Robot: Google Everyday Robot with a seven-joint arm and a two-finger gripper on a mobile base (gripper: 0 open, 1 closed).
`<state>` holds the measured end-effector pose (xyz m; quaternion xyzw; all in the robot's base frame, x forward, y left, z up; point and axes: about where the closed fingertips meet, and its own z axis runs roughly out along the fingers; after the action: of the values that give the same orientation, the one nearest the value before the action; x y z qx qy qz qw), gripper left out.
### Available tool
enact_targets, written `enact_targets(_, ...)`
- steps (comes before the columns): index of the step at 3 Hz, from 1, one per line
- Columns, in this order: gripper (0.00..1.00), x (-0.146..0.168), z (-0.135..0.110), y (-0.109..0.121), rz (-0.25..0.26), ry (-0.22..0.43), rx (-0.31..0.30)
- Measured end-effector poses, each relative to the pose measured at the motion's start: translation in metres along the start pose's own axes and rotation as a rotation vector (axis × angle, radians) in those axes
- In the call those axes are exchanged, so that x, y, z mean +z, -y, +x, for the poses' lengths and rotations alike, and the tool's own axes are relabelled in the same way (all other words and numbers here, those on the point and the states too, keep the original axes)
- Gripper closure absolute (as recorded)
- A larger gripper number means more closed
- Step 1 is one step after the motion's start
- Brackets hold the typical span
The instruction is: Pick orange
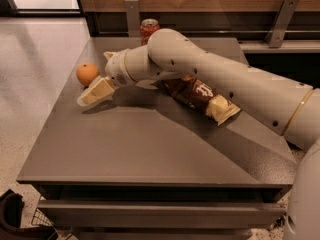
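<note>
The dark grey square tabletop carries everything. The thick white robot arm reaches leftward across it, over a brown crinkled snack bag. Its cream two-finger gripper sits low near the left edge, holding nothing; it is wide open. The small round orange fruit lies just behind it, apart. To grasp well, the gripper should probably stay open, centre on the orange, and close gently so it doesn't roll off the edge
</note>
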<state>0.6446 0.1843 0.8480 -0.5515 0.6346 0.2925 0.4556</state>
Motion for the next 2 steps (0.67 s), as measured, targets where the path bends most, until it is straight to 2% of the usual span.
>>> enact_targets(1, 0.17, 0.0120, -0.0017, 0.0011, -0.007, 0.005, -0.002)
enact_targets(2, 0.49, 0.0146, -0.0023, -0.0013, -0.012, 0.006, -0.003)
